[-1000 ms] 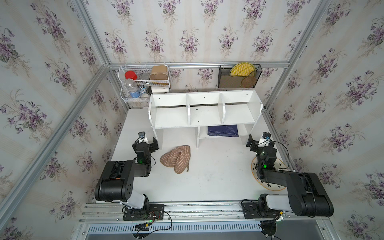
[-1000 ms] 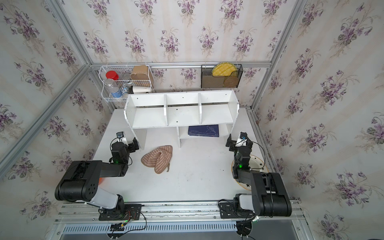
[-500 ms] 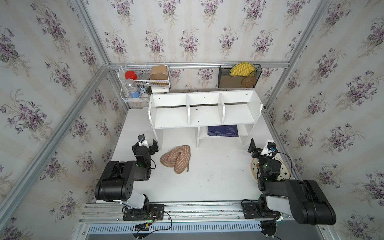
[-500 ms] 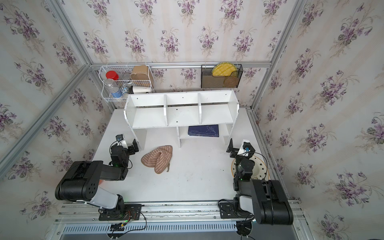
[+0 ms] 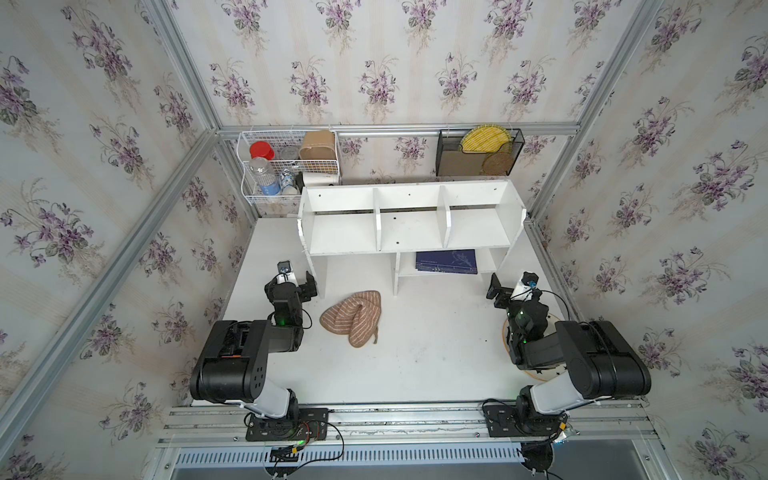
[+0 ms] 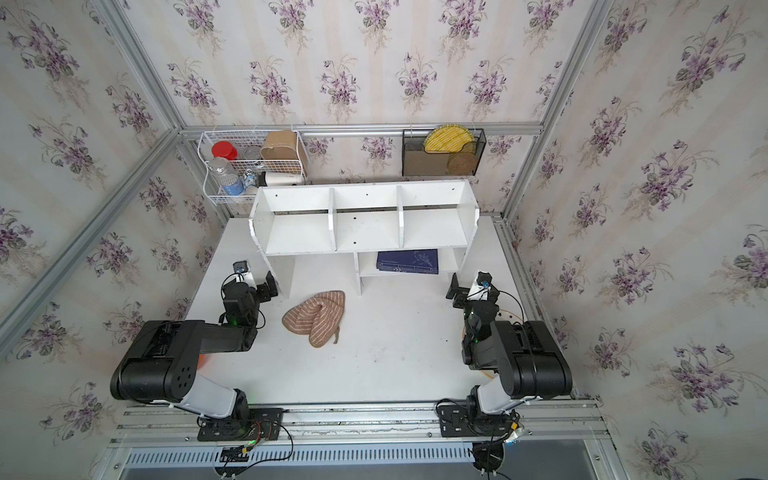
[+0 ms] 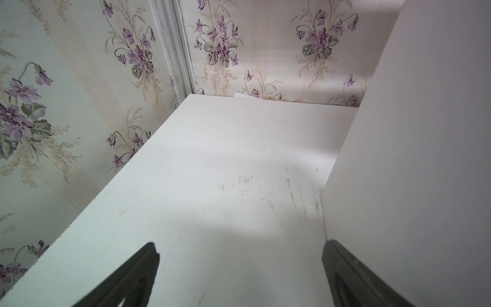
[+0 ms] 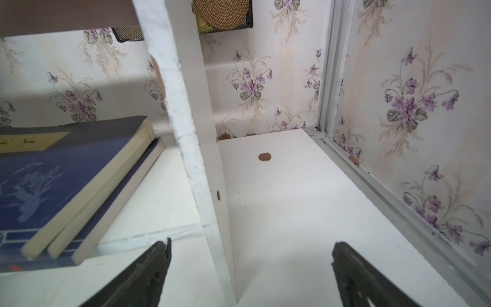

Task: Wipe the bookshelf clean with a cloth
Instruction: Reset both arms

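Right arm's wrist has swung a little over the last second, and the right gripper (image 5: 510, 291) now points at the shelf's end; cloth and left arm lie as before. The cloth (image 5: 353, 318) sits crumpled on the table (image 5: 415, 365), between both grippers, nearer the left gripper (image 5: 293, 282), touching neither. Ahead of both stands the bookshelf (image 5: 409, 232); a blue book (image 5: 446, 262) lies on its lower shelf, just ahead of the right gripper. Both grippers are spread wide and hold nothing, the left one close beside the shelf's end panel. Beyond hang a wire basket (image 5: 291, 166) and a mesh rack (image 5: 478, 151).
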Robot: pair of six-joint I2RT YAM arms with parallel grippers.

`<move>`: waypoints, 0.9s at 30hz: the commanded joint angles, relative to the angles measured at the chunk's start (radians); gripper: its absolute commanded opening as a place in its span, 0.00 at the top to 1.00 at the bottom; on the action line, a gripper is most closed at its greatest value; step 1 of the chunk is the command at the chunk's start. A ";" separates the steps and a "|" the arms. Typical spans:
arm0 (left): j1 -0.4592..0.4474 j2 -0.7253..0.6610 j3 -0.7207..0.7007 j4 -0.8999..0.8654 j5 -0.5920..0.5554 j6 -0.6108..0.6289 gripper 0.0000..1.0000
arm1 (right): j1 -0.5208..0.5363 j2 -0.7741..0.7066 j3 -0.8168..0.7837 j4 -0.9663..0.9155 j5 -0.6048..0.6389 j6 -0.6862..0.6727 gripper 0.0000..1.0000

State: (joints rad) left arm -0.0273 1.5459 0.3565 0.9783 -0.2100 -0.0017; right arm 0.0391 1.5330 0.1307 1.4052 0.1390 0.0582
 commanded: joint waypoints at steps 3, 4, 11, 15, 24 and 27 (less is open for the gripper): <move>-0.005 0.004 0.008 -0.023 0.023 0.026 0.01 | 0.005 0.002 0.000 0.054 0.098 0.020 0.00; -0.006 0.003 0.007 -0.023 0.023 0.028 0.01 | 0.005 0.007 0.016 0.031 0.073 0.013 0.00; -0.010 0.005 0.011 -0.025 0.019 0.032 0.01 | 0.007 0.011 0.088 -0.108 -0.091 -0.053 0.00; -0.013 0.006 0.025 -0.053 0.084 0.060 0.01 | 0.007 0.009 0.090 -0.118 -0.092 -0.054 0.00; -0.013 0.007 0.027 -0.054 0.086 0.060 0.01 | 0.007 0.010 0.090 -0.117 -0.092 -0.054 0.00; -0.013 0.006 0.027 -0.055 0.086 0.060 0.01 | 0.007 0.010 0.092 -0.118 -0.093 -0.054 0.00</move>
State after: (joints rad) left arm -0.0334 1.5494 0.3798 0.9451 -0.1886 0.0246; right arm 0.0456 1.5406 0.2184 1.2751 0.0536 0.0074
